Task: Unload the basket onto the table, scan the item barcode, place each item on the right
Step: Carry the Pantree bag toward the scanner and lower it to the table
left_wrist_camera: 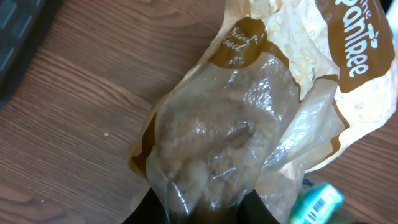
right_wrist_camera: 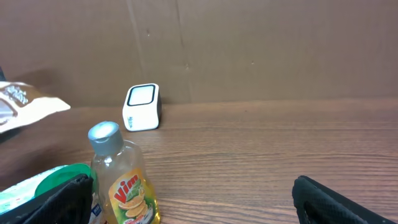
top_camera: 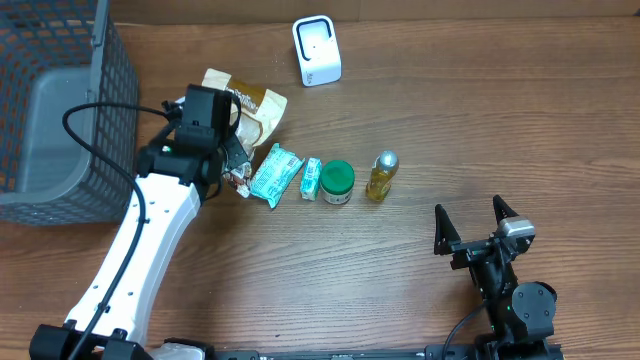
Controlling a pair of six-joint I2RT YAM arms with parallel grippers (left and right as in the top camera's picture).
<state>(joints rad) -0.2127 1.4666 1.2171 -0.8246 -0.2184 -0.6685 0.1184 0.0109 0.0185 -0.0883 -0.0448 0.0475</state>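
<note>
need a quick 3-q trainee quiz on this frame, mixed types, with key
1. True or false: the right gripper stands open, holding nothing.
2. The left gripper is shut on: A) the snack bag B) a mug C) nothing.
3. Which item in the row lies nearest the right gripper?
Key: 1 true; 2 A; 3 the yellow bottle.

Two packets [top_camera: 275,173] — one bag [top_camera: 258,108], jar [top_camera: 337,181], bottle [top_camera: 381,176], scanner [top_camera: 317,50], basket [top_camera: 112,95].
</note>
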